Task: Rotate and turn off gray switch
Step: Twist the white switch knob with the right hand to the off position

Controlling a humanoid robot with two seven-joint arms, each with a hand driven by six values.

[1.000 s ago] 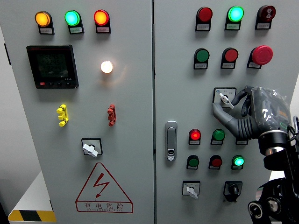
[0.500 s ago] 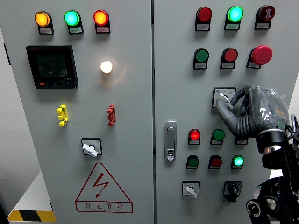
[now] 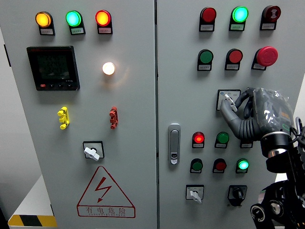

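Button labels [image 3: 207, 27] (too small to read)

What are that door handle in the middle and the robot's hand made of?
The door handle looks like polished or chromed metal, going by its silvery sheen. The right hand seems covered in a clear, crinkly plastic film that catches glare; its fingers look like matte gray rubber or plastic.

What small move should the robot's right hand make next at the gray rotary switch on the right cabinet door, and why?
Probably twist the wrist to turn the gray rotary switch. The right hand appears to have its fingers closed round the small knob, whose lever still points up-left; no further reach looks needed.
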